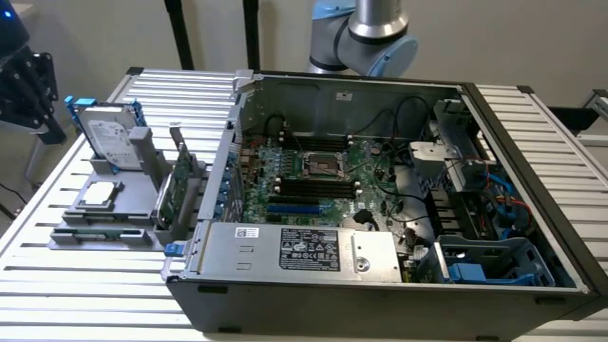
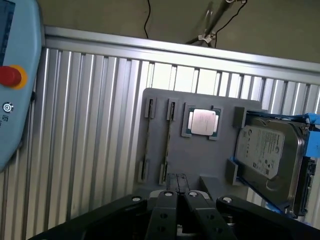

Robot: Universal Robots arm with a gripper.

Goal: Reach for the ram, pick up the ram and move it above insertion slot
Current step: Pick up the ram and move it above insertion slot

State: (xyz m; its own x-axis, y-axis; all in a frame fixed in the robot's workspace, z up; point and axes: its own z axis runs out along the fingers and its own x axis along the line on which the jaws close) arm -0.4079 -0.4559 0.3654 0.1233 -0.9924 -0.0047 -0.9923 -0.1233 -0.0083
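The ram (image 2: 148,142) is a thin stick standing on edge in a slot of the grey holder (image 2: 200,160), with a second thin stick (image 2: 168,142) parallel beside it. In the exterior view the ram (image 1: 98,233) shows as a green strip at the holder's near end. My gripper (image 2: 178,200) hangs above the holder's edge, shut with nothing between its fingers. The insertion slots (image 1: 314,187) are dark parallel strips on the motherboard inside the open computer case (image 1: 532,214).
The holder also carries a CPU (image 2: 202,121), a hard drive (image 2: 267,150) and a broad green expansion card (image 1: 178,187) standing upright. A pale blue teach pendant (image 2: 15,75) lies on the slatted aluminium table (image 2: 85,150). The arm's joint (image 1: 375,32) rises behind the case.
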